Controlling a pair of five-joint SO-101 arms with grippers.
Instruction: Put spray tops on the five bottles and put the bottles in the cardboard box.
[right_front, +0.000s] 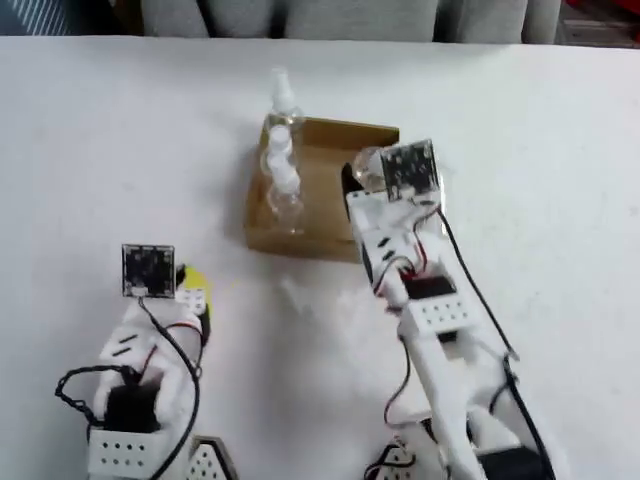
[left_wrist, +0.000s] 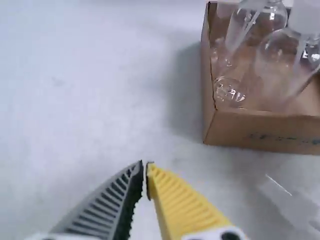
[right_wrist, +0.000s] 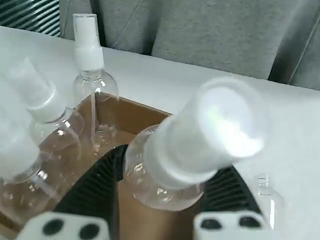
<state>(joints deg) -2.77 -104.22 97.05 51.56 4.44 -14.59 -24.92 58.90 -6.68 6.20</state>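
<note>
The cardboard box (right_front: 330, 140) stands mid-table with three topped clear bottles (right_front: 281, 170) upright in a row along one side. My right gripper (right_front: 366, 182) hangs over the box's other side, shut on a clear bottle (right_wrist: 165, 182) that carries a white spray top (right_wrist: 215, 125). The row of boxed bottles (right_wrist: 92, 82) stands beside it, with the box's brown wall (right_wrist: 130, 115) behind. My left gripper (left_wrist: 145, 167) is shut and empty, low over bare table short of the box (left_wrist: 260, 130), where the bottles (left_wrist: 260, 55) show inside. The left gripper (right_front: 192, 284) sits at front left.
A clear open-necked bottle (right_wrist: 265, 192) stands on the table just past the box. A faint clear object (left_wrist: 292, 200) lies on the table near the box's front; I cannot tell what it is. Grey fabric (right_wrist: 200, 30) runs along the far edge.
</note>
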